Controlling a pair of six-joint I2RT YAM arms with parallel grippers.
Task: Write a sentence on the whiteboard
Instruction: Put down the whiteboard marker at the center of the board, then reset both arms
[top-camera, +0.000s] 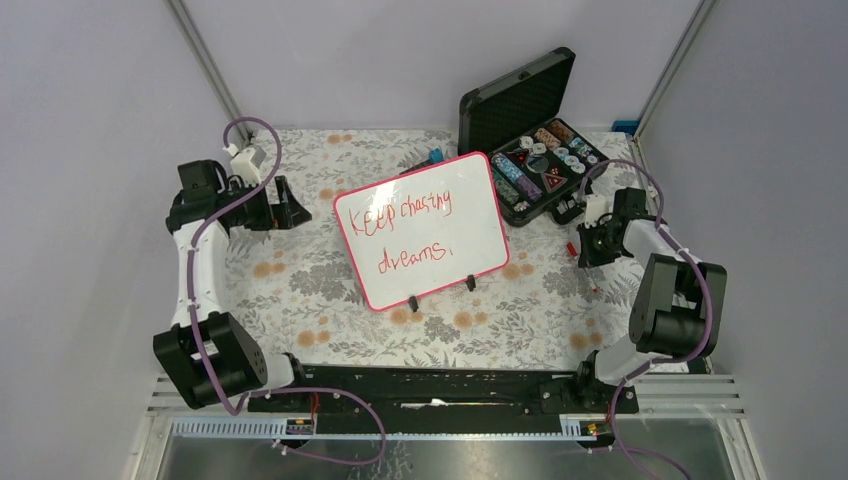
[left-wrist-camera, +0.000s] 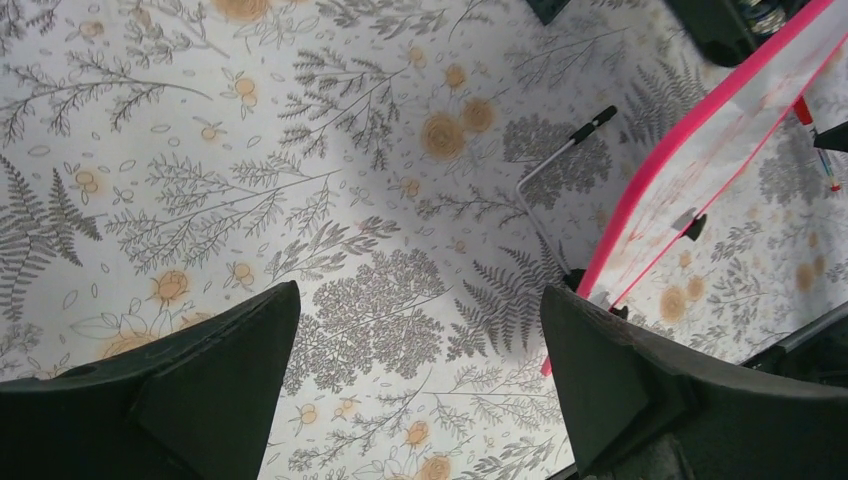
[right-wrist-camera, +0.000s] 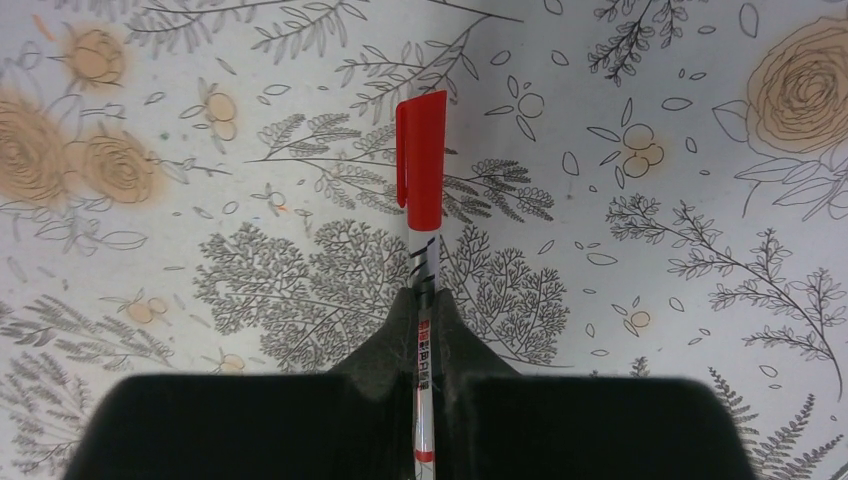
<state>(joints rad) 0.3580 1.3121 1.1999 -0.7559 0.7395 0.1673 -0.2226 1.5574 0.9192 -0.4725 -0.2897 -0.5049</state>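
Note:
The whiteboard (top-camera: 478, 228), white with a pink frame, stands tilted on two black feet mid-table. On it is the sentence (top-camera: 405, 215) in red marker, "Keep chasing dreams.", in two lines. My left gripper (top-camera: 285, 207) hangs left of the board, open and empty; its wrist view shows its gripper (left-wrist-camera: 420, 350) with fingers (left-wrist-camera: 200, 390) wide apart over the cloth and the whiteboard (left-wrist-camera: 720, 130) seen at a slant at the right. My right gripper (top-camera: 582, 248) is right of the board, low over the cloth. In its wrist view that gripper (right-wrist-camera: 422, 310) is shut on a red-capped marker (right-wrist-camera: 421, 160) pointing away.
An open black foam-lined case (top-camera: 530, 135) with chips stands at the back right, close to the right arm. A blue object (top-camera: 437, 156) lies behind the board. A thin wire stand (left-wrist-camera: 545, 175) pokes out behind the board. Floral cloth (top-camera: 300, 280) covers the table.

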